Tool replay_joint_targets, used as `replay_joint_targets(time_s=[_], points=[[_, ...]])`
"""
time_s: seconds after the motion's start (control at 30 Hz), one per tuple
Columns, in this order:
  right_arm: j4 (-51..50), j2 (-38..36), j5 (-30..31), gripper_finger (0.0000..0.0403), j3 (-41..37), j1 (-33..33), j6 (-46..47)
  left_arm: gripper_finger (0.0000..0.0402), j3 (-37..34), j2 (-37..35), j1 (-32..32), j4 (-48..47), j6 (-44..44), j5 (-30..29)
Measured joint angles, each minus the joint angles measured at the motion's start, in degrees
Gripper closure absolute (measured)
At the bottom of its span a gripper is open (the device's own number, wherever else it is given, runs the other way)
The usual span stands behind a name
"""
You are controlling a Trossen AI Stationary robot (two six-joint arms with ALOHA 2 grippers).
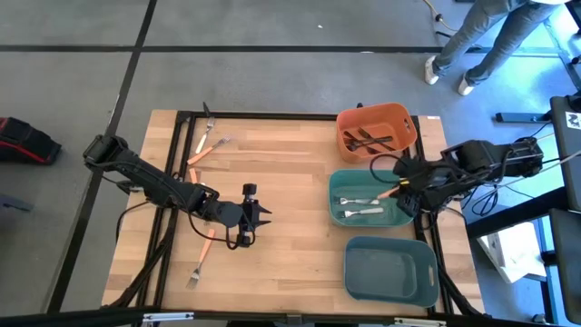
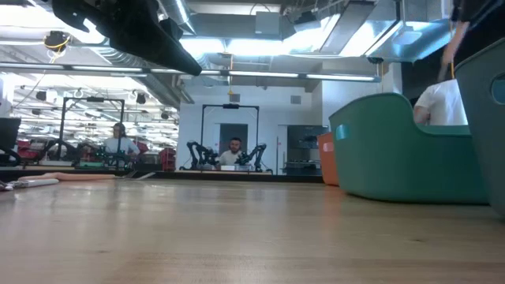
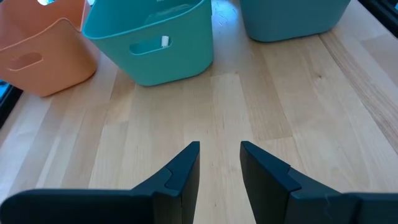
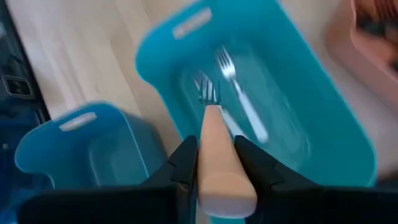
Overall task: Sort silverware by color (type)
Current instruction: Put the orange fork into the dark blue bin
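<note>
My right tool (image 4: 211, 163) grips an orange-handled fork (image 4: 214, 149) by its handle, tines pointing down over the teal bin (image 1: 338, 186). Silver forks (image 1: 361, 212) lie inside that bin. The orange bin (image 1: 345, 123) beside it holds black forks (image 1: 374, 140); a blue-grey bin (image 1: 359, 272) sits on its other side. My left tool (image 3: 219, 155) hovers narrowly open over the desk (image 1: 290, 245), well apart from the teal bin, with more orange-handled forks (image 1: 204, 250) lying near it.
</note>
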Motion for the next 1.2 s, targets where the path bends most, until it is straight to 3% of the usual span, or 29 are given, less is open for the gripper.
replay_joint_targets(time_s=[0.33, 0.7, 1.2], points=[[-8.3, 0.8, -7.6, 0.0336, 1.6, 0.0, 10.1, 0.0291, 0.0, 0.0, 0.0, 0.5, -0.3, 0.0], [-9.0, 0.6, -3.5, 0.0336, 12.8, 0.0, 9.8, 0.0291, 0.0, 0.0, 0.0, 0.5, -0.3, 0.0], [-9.0, 0.7, -3.3, 0.0336, 13.1, 0.0, 9.3, 0.0291, 0.0, 0.0, 0.0, 0.5, -0.3, 0.0]])
